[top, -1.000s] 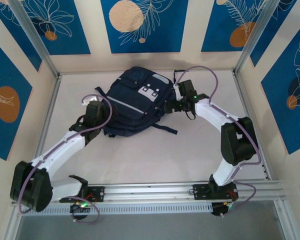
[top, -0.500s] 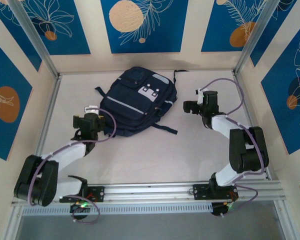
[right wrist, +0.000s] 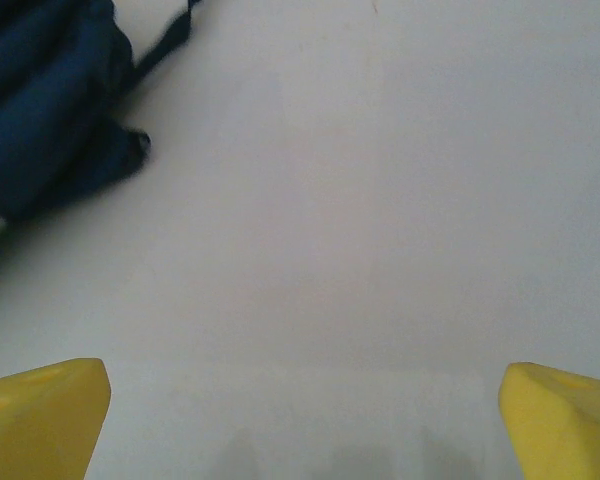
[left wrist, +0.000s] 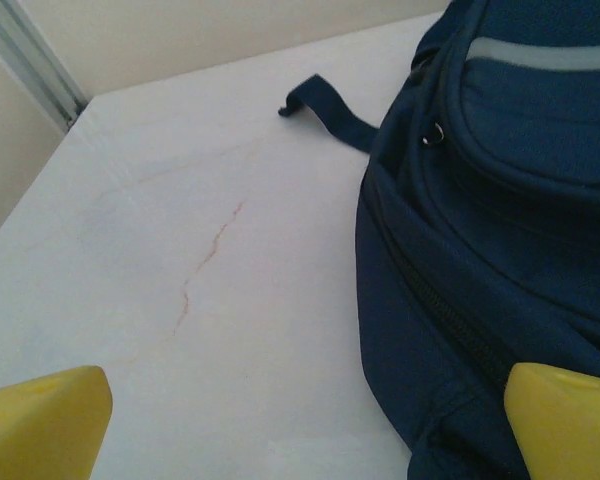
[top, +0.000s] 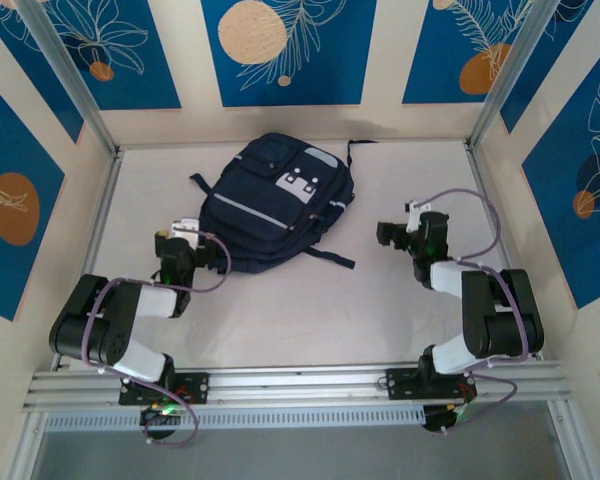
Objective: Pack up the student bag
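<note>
The student bag (top: 275, 205), navy blue with light grey patches and a grey stripe, lies flat and zipped at the back middle of the table. My left gripper (top: 188, 240) sits low just off the bag's near-left corner. In the left wrist view its yellow fingers (left wrist: 50, 420) stand wide apart, open and empty, with the bag (left wrist: 500, 220) on the right. My right gripper (top: 388, 233) hovers to the right of the bag, clear of it. It is open (right wrist: 305, 385) over bare table, and the bag (right wrist: 40, 110) lies at the upper left.
A dark strap (top: 325, 257) trails from the bag's near-right side, and another strap (left wrist: 325, 108) lies at its far left. Both arms are folded back near their bases. Metal frame posts (top: 70, 80) and walls close in the white table (top: 300, 310) on three sides.
Both arms have drawn back from the bag toward their bases. The right gripper left the bag's right side and the left gripper slid off its near-left corner. The bag stayed put.
</note>
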Motion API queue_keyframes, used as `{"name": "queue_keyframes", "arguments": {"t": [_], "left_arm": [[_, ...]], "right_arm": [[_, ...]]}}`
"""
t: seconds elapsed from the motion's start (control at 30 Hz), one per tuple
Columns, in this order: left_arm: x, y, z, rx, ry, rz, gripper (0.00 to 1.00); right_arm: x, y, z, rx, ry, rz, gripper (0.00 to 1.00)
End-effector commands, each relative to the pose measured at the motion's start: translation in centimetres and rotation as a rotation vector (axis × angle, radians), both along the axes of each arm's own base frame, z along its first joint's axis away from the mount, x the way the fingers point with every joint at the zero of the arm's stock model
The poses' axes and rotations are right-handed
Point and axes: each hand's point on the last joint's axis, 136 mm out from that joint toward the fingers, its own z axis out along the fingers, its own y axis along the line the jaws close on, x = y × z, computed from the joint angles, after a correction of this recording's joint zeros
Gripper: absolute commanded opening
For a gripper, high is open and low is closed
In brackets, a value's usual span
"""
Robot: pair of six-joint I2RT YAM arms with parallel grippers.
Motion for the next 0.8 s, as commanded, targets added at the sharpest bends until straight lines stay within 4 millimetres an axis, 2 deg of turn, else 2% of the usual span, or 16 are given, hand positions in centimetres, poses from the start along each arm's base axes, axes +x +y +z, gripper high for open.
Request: {"name": "queue_keyframes", "arguments": {"t": [0.0, 0.17, 0.77], "left_arm": [[0.7, -0.7, 1.0, -0.054, -0.097, -0.078, 1.00], [2.0, 0.0, 0.3, -0.146, -0.015, -0.113, 1.00], [2.0, 0.7, 0.3, -0.156, -0.019, -0.081, 1.00]], "right_arm": [[1.2, -0.4, 2.5, 0.031, -0.186, -0.022, 0.99], [1.1, -0.5, 2.3, 0.027, -0.171, -0.028, 0.99], [1.1, -0.3, 2.4, 0.016, -0.173, -0.027, 0.99]]}}
